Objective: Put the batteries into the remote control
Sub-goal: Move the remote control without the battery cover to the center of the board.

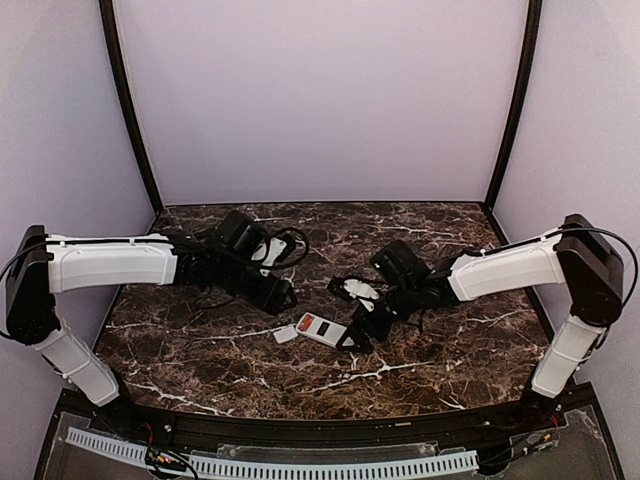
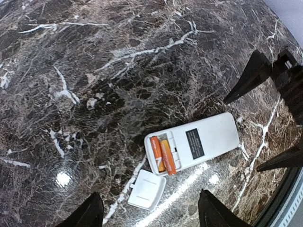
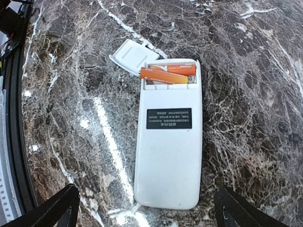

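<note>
The remote control (image 3: 168,151) lies back up in the middle, long axis roughly left-right, its right end between the right gripper (image 3: 146,198)'s wide-open, empty fingers, while the batteries (image 3: 165,73), one askew, sit at its left end, nearer the open, empty left gripper (image 2: 151,210).

My worktop (image 3: 246,94) is glossy veined marble; the remote control (image 3: 168,161) on it is smooth white plastic, its batteries (image 3: 163,75) shiny.

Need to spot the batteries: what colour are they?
Orange batteries with darker ends, clearest in the right wrist view.
</note>
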